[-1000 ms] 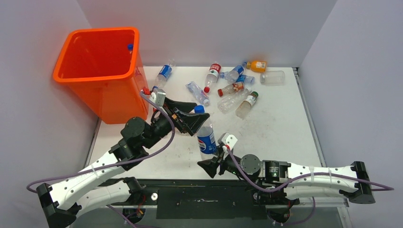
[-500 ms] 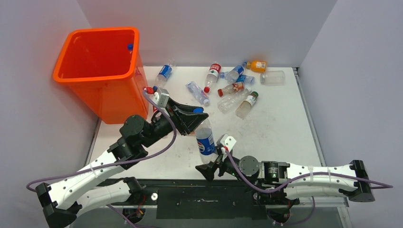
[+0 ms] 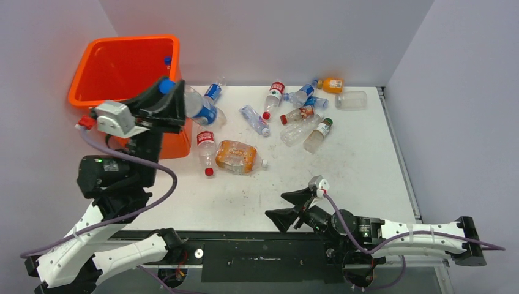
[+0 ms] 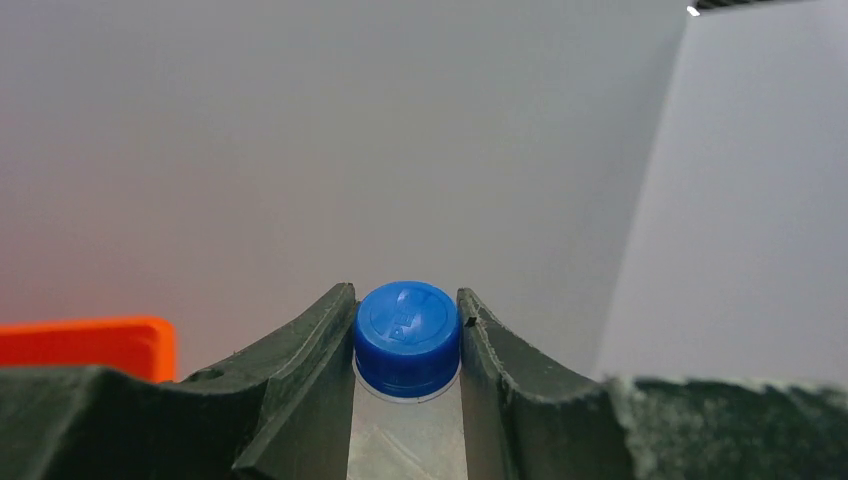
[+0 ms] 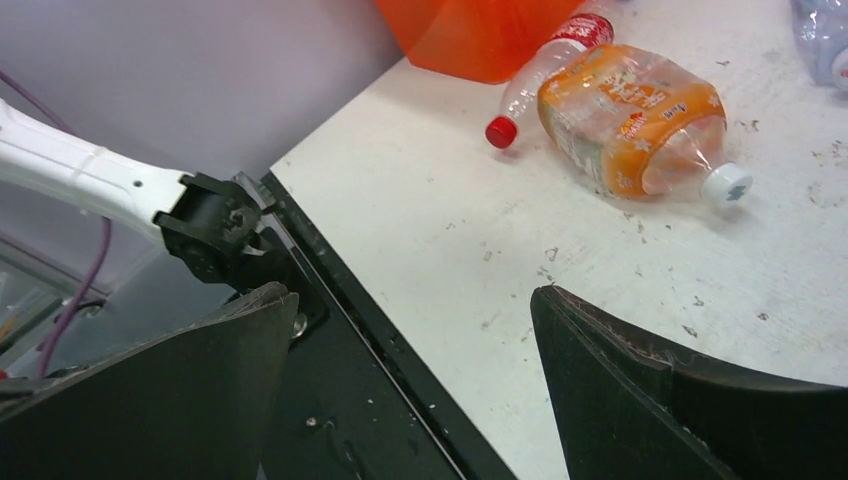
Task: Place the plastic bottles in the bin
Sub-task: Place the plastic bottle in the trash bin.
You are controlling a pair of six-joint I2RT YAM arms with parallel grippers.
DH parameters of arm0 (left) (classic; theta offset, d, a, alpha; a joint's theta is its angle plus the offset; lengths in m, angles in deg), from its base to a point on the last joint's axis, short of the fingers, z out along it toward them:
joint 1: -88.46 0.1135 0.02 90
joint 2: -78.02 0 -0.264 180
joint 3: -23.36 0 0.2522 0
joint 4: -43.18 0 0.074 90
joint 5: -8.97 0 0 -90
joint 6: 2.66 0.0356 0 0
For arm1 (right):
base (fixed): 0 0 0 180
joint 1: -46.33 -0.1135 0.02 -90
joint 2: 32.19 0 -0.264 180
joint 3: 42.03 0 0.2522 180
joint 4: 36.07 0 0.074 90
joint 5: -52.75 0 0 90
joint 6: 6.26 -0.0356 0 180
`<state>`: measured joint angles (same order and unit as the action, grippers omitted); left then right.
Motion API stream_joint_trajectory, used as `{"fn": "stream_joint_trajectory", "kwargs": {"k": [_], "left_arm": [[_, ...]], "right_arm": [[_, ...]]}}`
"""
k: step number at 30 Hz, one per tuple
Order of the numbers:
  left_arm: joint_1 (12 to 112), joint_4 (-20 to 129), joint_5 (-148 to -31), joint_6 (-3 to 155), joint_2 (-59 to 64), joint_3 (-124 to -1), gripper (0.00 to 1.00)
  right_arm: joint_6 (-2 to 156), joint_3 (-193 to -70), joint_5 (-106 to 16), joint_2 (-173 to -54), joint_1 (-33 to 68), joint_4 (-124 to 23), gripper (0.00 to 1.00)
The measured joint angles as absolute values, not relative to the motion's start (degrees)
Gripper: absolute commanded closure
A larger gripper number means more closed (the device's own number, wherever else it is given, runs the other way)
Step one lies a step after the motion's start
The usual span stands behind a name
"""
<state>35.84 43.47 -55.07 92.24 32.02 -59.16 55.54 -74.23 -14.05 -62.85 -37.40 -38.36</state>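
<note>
One blue-cap bottle (image 3: pixel 199 108): clamped by the neck in left gripper (image 3: pixel 168 98), high beside bin (image 3: pixel 131 39).
Right gripper (image 5: pixel 412 300): wide apart, empty, low over table (image 3: pixel 355 165).
Orange bottle (image 3: pixel 237 157): flat on table.

Orange bin (image 3: pixel 122 68) upright, plastic bottles (image 3: pixel 298 132) lying scattered to its right.
A blue-capped bottle (image 3: pixel 199 109) hangs tilted at its rim; an orange-tinted bottle (image 3: pixel 235 157) and red-capped bottle (image 3: pixel 206 149) lie side by side nearby.
</note>
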Motion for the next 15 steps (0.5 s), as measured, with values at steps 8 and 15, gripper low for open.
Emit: {"fn": "stream_joint_trajectory", "kwargs": {"k": [8,15], "left_arm": [[41.8,28.2,-48.3,116.3,26.8,-68.4,1.0],[62.0,28.7,-48.6,113.0,15.0,-78.5,1.0]], "right_arm": [[54.4,-73.9,-14.9,-69.8,-37.4,-36.6,0.1],[51.7,-72.7,-17.6,-72.7,-37.4,-36.1,0.1]]}}
